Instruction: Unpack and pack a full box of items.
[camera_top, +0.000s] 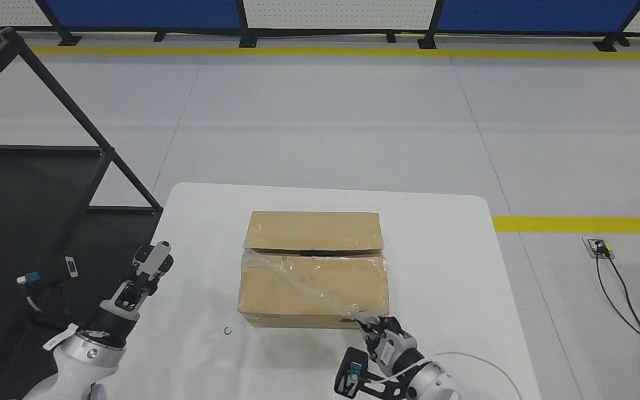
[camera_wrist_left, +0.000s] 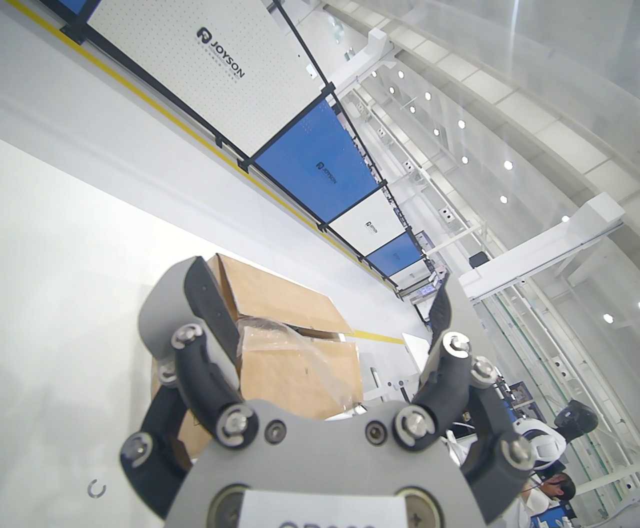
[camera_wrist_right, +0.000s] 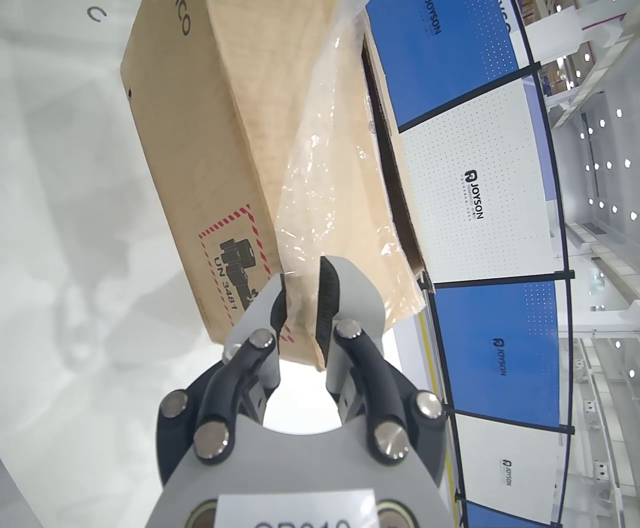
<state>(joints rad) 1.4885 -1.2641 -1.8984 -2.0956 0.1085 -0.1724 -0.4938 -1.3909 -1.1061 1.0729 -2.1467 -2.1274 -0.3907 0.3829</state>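
On the white table (camera_top: 200, 215), near its middle: one brown box (camera_top: 313, 285). Lies flat, top side up. Long way runs from side to side across the table, and short way runs from front to back. Two top flaps, meeting along the long way, with a thin dark crack between them. Back flap (camera_top: 315, 230) lifted a little. Across the front flap, crinkly clear tape (camera_top: 320, 268), shiny and coming loose.

Down at the box's near right corner: the right claw (camera_wrist_right: 302, 292). Points straight at that corner, tips just about at the box. Fingers close together but not quite touching, with only a thin gap. In that gap, the loose end of the clear tape. Cannot tell if the tape is pinched. Just beside the claw tips, on the box's front side, a sticker (camera_wrist_right: 235, 260) with a red striped edge.

Over by the table's left edge: the left claw (camera_wrist_left: 322, 282). Spread wide apart, holding nothing. Well apart from the box, off to its left, and pointed toward the back and slightly upward, past the box's left side.

On the table near the box's near left corner, not touching it: a tiny ring (camera_top: 231, 331) with a gap in it, shaped like the letter C.
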